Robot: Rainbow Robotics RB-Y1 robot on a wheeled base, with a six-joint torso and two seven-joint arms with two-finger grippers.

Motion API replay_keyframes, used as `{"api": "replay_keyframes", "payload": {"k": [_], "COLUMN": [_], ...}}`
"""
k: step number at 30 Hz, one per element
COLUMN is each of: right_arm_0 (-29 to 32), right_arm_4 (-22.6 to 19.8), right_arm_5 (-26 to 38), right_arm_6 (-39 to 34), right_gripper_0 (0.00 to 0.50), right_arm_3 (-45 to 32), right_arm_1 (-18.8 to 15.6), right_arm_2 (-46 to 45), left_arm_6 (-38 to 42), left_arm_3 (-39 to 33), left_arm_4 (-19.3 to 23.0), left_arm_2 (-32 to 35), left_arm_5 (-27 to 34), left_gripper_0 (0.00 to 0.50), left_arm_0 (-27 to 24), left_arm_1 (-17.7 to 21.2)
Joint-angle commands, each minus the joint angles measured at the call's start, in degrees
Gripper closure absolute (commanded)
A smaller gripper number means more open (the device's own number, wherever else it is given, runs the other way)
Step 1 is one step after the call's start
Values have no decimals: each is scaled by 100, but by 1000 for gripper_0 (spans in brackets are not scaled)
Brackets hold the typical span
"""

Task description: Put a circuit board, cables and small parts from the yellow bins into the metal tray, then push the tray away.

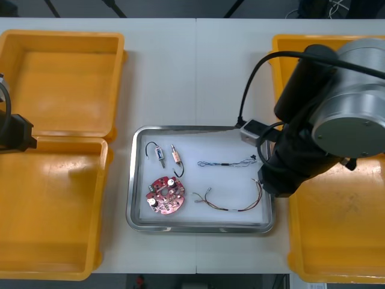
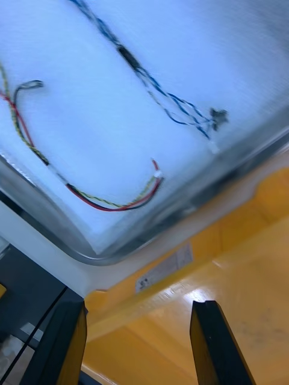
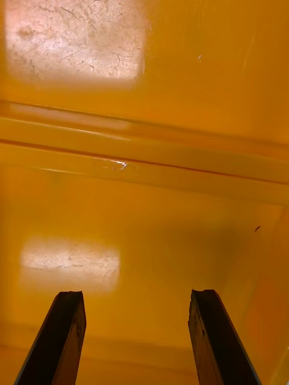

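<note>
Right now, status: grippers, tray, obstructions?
Right gripper open, right of tray. Left gripper open over yellow bin. Tray holds circuit board, cables, small metal parts. Bare table beyond.

The table [image 1: 198, 72] is light, almost white, with a thin seam [image 1: 196, 60] running from its far edge toward the middle. Its top is evenly lit. Beyond that far edge lies a dark grey floor [image 1: 180, 7], crossed by slanting black bars [image 1: 113, 5]. Below the near edge shows a dark strip [image 1: 240, 282].
</note>
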Motion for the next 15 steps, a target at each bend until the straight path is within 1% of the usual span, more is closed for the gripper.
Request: {"api": "replay_keyframes", "payload": {"k": [1, 2, 3, 7, 10, 11, 15], "right_arm_0": [-655, -752, -778, -919, -945, -945, -945], "right_arm_4": [294, 426, 478, 760, 848, 953, 1111], "right_arm_5": [-56, -74, -83, -171, -232, -285, -390], "right_arm_6": [347, 558, 620, 1393, 1718, 1964, 2395], "right_gripper_0": [0, 0, 0, 0, 0, 0, 0], "right_arm_3": [220, 316, 352, 747, 905, 914, 905], "right_arm_1": [579, 738, 790, 1247, 1414, 1511, 1660], "right_arm_2": [841, 1061, 1122, 1526, 1685, 1781, 1975], "left_arm_6": [-11, -46, -55, -143, -169, -196, -266], "left_arm_3": [-147, -147, -147, -156, -156, -147, -121], "left_arm_4": [-142, -142, -142, -142, -186, -212, -273], "left_arm_2": [119, 119, 119, 119, 119, 119, 119], "left_arm_5": [-416, -451, -460, -451, -451, -451, -460], "left_gripper_0": [0, 0, 0, 0, 0, 0, 0], "left_arm_0": [402, 428, 428, 489, 516, 533, 551], "left_arm_1": [264, 264, 264, 264, 264, 264, 264]}}
